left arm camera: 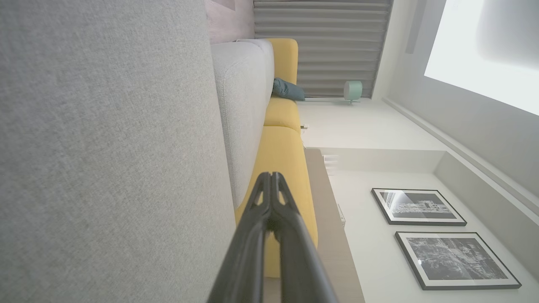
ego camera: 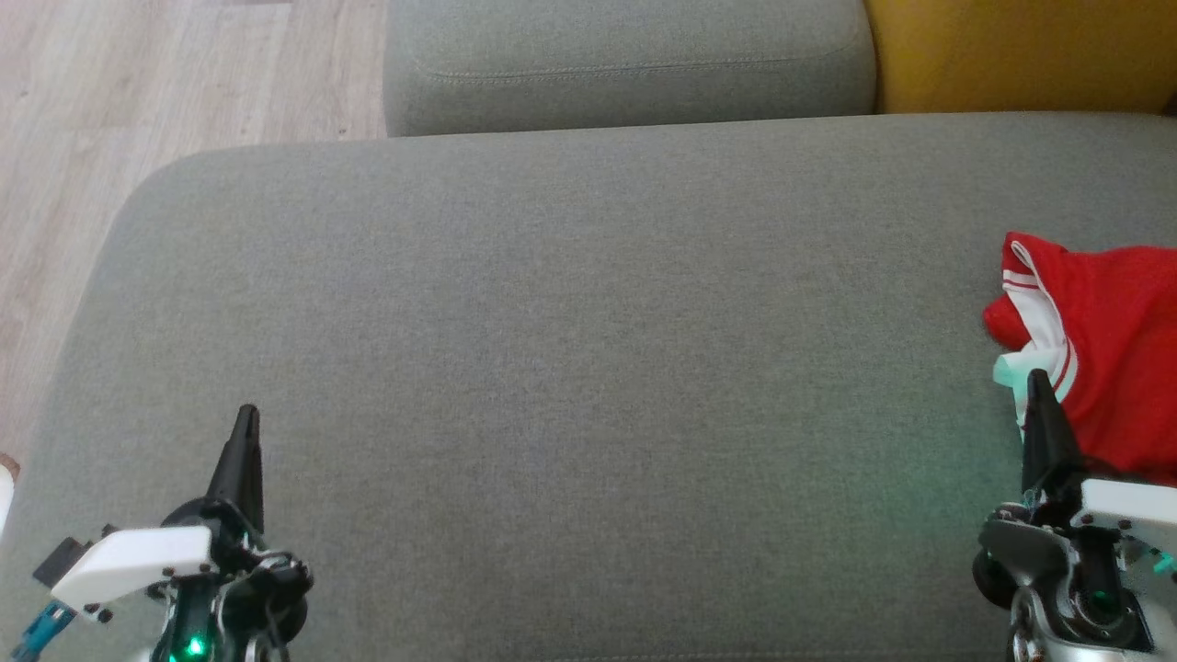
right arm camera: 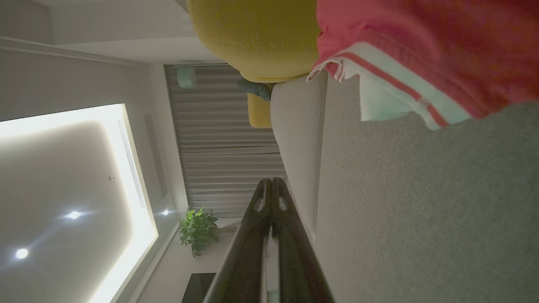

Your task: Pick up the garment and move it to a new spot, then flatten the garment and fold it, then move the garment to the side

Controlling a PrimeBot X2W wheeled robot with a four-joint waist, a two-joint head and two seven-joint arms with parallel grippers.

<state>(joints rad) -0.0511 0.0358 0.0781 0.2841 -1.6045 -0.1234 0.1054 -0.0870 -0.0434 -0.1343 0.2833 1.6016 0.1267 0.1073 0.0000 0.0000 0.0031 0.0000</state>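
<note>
The garment (ego camera: 1099, 349), a single red piece with white stripes along its edge, was seen lying crumpled on the grey sofa seat (ego camera: 552, 349). It lay at the far right of the head view and was cut off by that view's right edge. In the right wrist view the garment (right arm camera: 421, 42) was seen resting on the seat ahead of the fingers and apart from them, with one pale corner turned out from under the striped hem.

Two pincers were counted, each with two dark fingers. The left pincer (ego camera: 246, 412) was held over the seat at the lower left, well apart from the garment. In the left wrist view, the left pincer (left arm camera: 272, 176) was seen clenched, its two fingers pressed together with nothing between them. The right pincer (ego camera: 1038, 375) was placed at the lower right, its tip just beside the garment's white edge. In the right wrist view, the right pincer (right arm camera: 272, 181) was likewise seen clenched on nothing.

Behind the seat one grey back cushion (ego camera: 625, 64) and one yellow cushion (ego camera: 1011, 55) were seen, and a pale wooden floor (ego camera: 138, 110) to the left. In the left wrist view two framed pictures (left arm camera: 417, 206) were counted on a white wall, and one teal pillow (left arm camera: 288, 89) on the sofa. In the right wrist view one green plant (right arm camera: 197, 229) and three small ceiling lights (right arm camera: 73, 214) were counted.
</note>
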